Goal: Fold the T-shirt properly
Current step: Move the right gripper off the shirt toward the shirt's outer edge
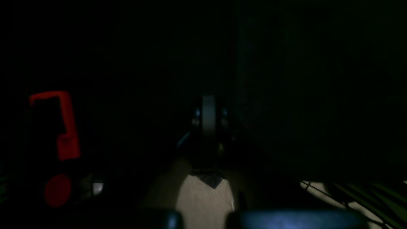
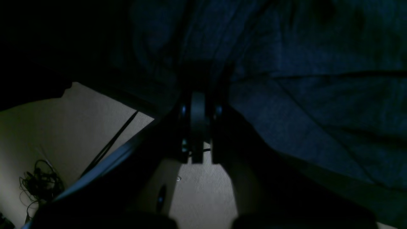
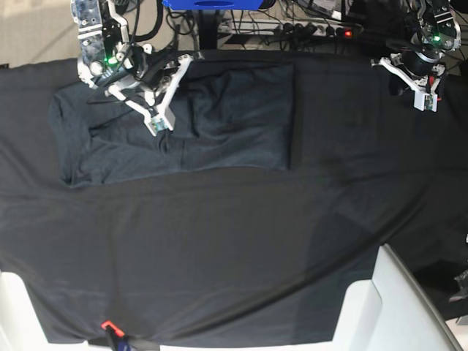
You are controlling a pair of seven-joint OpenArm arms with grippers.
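Note:
The T-shirt (image 3: 219,117) lies folded into a wide rectangle on the far left part of the black table cloth (image 3: 234,248). Its left end is rumpled. My right gripper (image 3: 159,124) is down on the shirt's left half, with its fingers closed together on the fabric. In the right wrist view creases in the bluish shirt (image 2: 302,105) run towards the fingertips (image 2: 197,74). My left gripper (image 3: 425,102) is at the far right of the table, off the shirt, with its fingers together and holding nothing. The left wrist view is almost black.
A white panel (image 3: 398,307) stands at the near right table corner. Cables and a power strip (image 3: 322,29) run behind the far edge, and a blue stand (image 3: 212,4) is behind the shirt. A red clip (image 3: 108,324) sits on the near edge.

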